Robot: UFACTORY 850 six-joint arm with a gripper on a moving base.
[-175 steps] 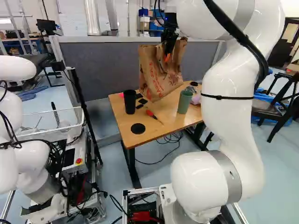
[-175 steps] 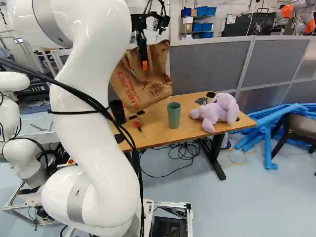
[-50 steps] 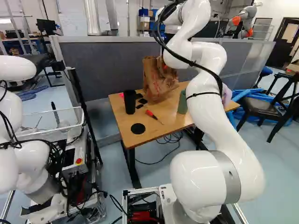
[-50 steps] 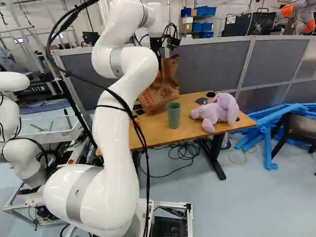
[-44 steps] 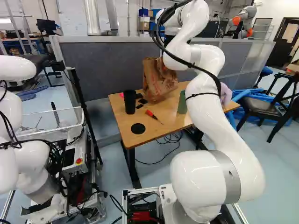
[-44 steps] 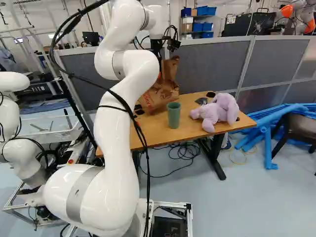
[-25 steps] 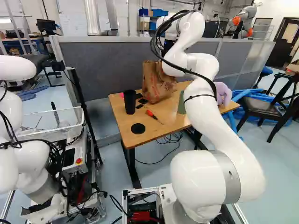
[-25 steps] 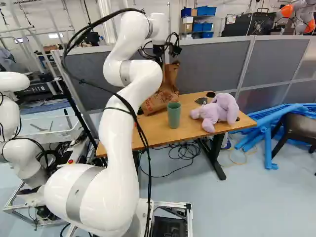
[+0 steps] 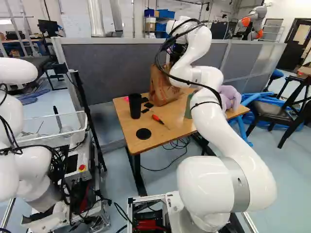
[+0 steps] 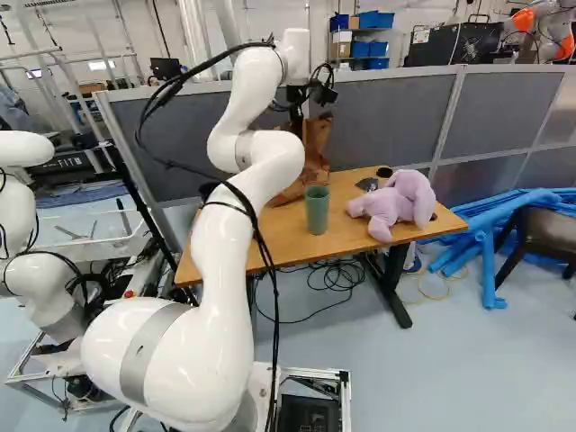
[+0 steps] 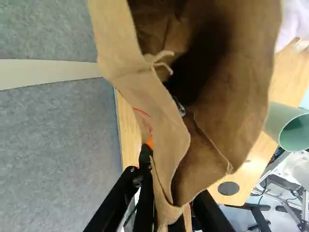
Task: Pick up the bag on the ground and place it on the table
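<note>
In the right base view my gripper (image 10: 298,101) is partly hidden behind the arm, above the brown paper bag (image 10: 315,162). The bag (image 9: 163,88) appears upright on the wooden table (image 9: 167,121) near its back edge, its bottom seemingly touching the tabletop. In the wrist view my gripper (image 11: 169,193) is shut on the bag's rim, with folded paper pinched between the fingers. The bag's mouth gapes open ahead of them. One orange pad (image 11: 149,142) shows beside the paper; the other is hidden.
A green cup (image 10: 317,210) stands close to the bag, with a purple plush toy (image 10: 396,205) farther along. A black cup (image 9: 135,106) and a red-handled tool (image 9: 158,119) lie nearer. Behind rises a grey partition (image 10: 396,117). Another robot (image 9: 19,165) stands at the left.
The bag has come down with my gripper from above the tabletop and straightened from a tilt. The arm has stretched away from the base and lowered, still holding the bag. The base has not moved.
</note>
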